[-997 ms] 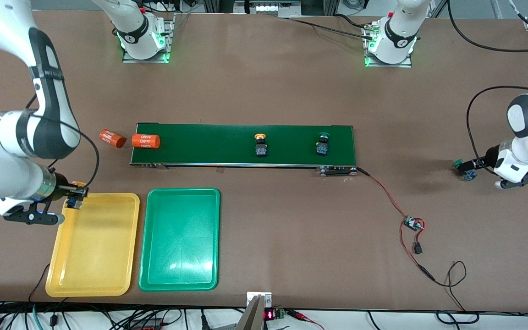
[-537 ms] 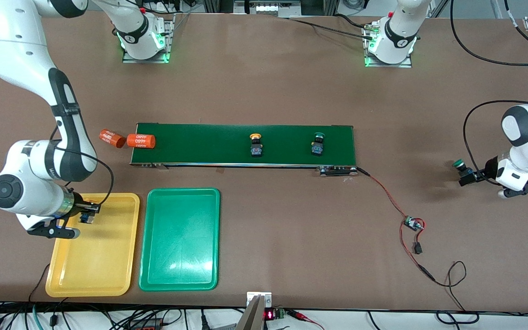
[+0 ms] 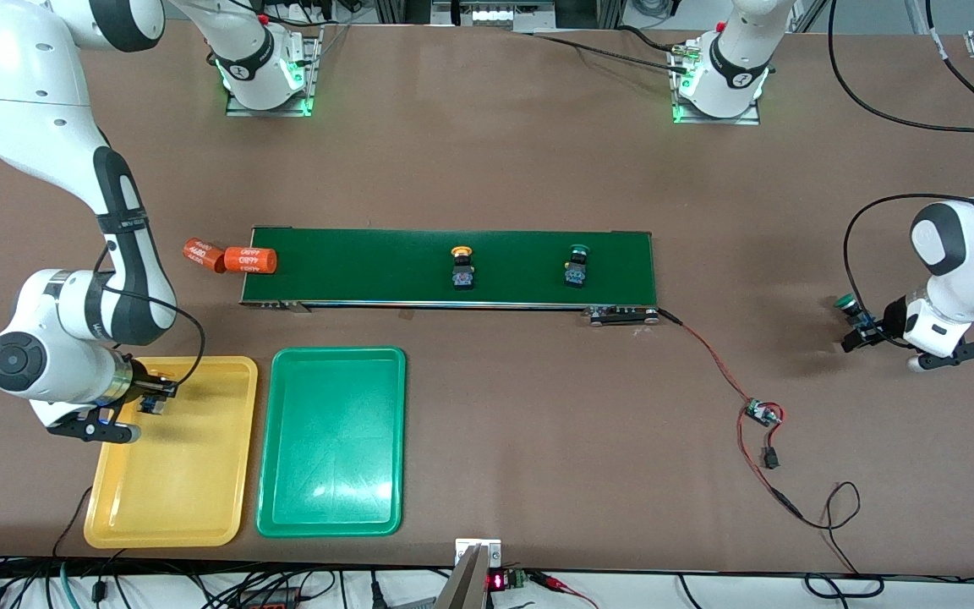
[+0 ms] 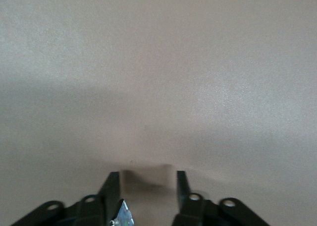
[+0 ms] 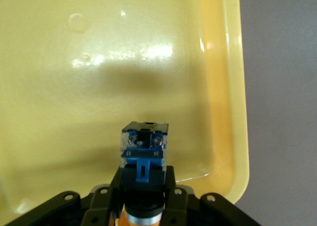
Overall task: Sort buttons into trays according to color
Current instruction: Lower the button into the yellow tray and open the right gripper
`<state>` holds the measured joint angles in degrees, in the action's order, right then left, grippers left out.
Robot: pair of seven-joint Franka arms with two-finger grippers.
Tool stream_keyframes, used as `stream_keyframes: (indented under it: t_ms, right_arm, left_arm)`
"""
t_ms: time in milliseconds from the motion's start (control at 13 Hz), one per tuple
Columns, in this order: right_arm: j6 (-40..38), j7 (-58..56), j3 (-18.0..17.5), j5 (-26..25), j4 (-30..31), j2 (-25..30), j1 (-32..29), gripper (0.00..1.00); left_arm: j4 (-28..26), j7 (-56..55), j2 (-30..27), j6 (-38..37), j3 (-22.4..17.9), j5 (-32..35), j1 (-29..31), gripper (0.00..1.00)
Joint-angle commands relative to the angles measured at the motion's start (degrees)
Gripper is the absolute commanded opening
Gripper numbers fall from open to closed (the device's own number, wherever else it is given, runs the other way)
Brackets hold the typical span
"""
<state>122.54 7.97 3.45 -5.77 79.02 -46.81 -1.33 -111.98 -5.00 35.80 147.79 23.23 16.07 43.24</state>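
The brown counter (image 3: 487, 169) carries a dark-green conveyor belt (image 3: 369, 266) with two orange cylinders (image 3: 248, 259) at its right-arm end. One yellow-capped button (image 3: 462, 269) and one green-capped button (image 3: 575, 266) stand on it. The green tray (image 3: 331, 507) lies beside the yellow tray (image 3: 199, 507). The right gripper (image 5: 143, 179), over the yellow tray, pinches a yellow-capped button body (image 5: 145, 145). The left gripper (image 3: 863, 330), over bare counter, is closing on a green-capped switch (image 3: 849, 304).

Orange cylinder (image 3: 249, 260) on end of conveyor belt (image 3: 385, 266) toward right arm: white print, upside down toward front camera, reads roughly "4680". Second orange cylinder (image 3: 202, 253) beside it, on table: similar white print, not legible. Small red digits on display (image 3: 496, 581) at table edge, unreadable.
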Motion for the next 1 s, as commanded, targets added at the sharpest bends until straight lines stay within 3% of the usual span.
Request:
stream_keyframes:
  t_ms: [0, 77, 230, 537, 767, 921]
  right_arm:
    - [-0.4, -0.6, -0.4, -0.6, -1.5, -1.0, -0.5, 0.79]
    - [-0.4, -0.6, -0.4, -0.4, -1.5, -1.0, -0.5, 1.00]
    - [-1.2, -0.2, -0.6, 0.0, -1.2, 0.0, 0.4, 1.00]
    - [-4.8, 6.9, -1.4, 0.1, 7.3, 9.0, 4.3, 1.00]
    - [-6.3, 11.7, -1.6, 0.2, 17.3, 19.7, 8.4, 1.00]
    - [-9.9, 12.0, -2.7, 2.9, 23.6, 28.7, 8.7, 1.00]
  left_arm:
    - [-1.8, 0.3, -2.0, 0.2, 0.0, 1.9, 0.4, 0.06]
    - [-2.2, 0.3, -2.3, -0.2, 0.0, 1.9, 0.3, 0.02]
    - [-2.3, 0.3, -2.7, -0.4, 0.0, 1.9, 0.2, 0.02]
    - [-1.8, 4.5, -5.4, -4.7, -0.8, 1.8, 0.1, 0.00]
    - [-2.2, 4.6, -6.9, -11.0, -2.4, 1.8, -0.5, 0.01]
    - [-2.5, 4.1, -6.9, -14.6, -2.4, 1.8, -0.1, 0.15]
